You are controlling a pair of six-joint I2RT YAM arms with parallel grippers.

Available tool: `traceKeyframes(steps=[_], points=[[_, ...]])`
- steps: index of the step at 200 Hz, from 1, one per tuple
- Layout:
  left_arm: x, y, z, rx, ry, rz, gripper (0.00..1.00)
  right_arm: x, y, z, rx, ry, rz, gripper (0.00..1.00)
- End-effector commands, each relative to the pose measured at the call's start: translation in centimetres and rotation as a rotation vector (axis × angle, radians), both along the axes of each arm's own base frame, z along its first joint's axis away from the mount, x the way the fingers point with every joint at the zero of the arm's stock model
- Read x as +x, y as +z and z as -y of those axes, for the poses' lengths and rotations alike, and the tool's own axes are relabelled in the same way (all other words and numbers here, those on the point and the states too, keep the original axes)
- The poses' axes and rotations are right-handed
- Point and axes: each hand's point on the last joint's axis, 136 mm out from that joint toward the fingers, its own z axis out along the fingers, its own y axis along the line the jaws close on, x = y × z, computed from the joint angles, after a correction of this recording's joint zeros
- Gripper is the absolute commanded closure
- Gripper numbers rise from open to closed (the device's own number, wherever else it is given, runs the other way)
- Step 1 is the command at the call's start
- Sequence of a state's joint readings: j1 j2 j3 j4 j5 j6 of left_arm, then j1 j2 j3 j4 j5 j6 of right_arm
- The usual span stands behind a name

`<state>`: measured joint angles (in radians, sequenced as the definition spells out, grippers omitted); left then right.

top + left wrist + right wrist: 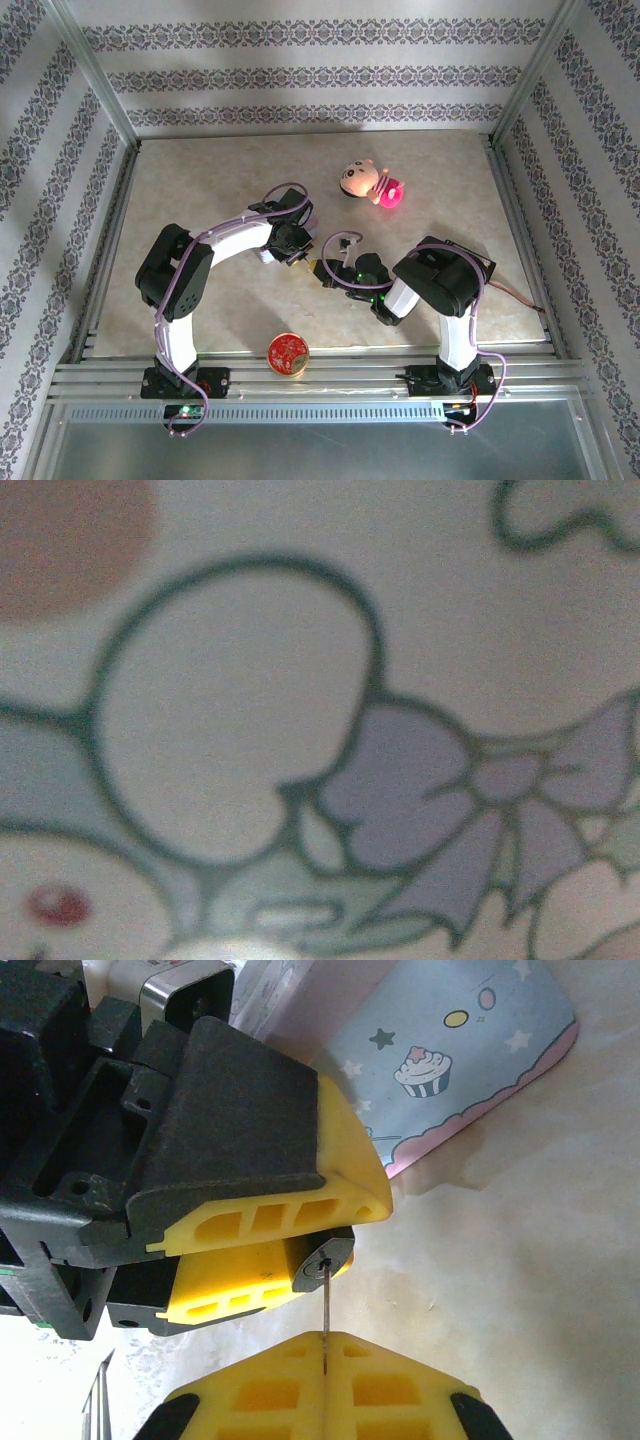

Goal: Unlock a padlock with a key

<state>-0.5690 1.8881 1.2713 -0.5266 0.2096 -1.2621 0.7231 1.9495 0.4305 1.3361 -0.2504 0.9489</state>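
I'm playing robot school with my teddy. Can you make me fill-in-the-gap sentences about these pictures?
1. The right gripper pinches a thin metal ____.
2. Its tip sits at the keyhole of the ____, clamped in the left gripper.
3. The round tin in the top view is coloured ____.
4. The pale blue tin behind the grippers has a ____ printed on it.
Missing words: key; padlock; red; cupcake.
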Motion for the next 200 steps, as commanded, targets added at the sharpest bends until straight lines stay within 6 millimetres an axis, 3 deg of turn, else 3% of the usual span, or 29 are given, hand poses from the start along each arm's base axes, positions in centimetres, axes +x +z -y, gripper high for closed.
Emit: traceKeyframes(steps=[1,124,180,200], points=[[-1.8,-0.1,1.0,-0.065,-0.008,-0.076,0.71,1.1,1.4,-0.6,0.048,-0.032,0.036,1.0],[-2.0,0.0,1.7,-0.075,-0.037,-0.064,0.74,3.0,2.1,0.0,0.088,-0.123,0.021,1.0],[-2.1,0.0,1.8,-0.078,-0.042,-0.065,0.74,3.0,2.8,-1.3,0.092,-0.071,0.058,1.0],[-2.0,0.1,2.0,-0.085,-0.043,-0.059,0.74,2.7,2.1,-1.5,0.071,-0.061,0.058,1.0]])
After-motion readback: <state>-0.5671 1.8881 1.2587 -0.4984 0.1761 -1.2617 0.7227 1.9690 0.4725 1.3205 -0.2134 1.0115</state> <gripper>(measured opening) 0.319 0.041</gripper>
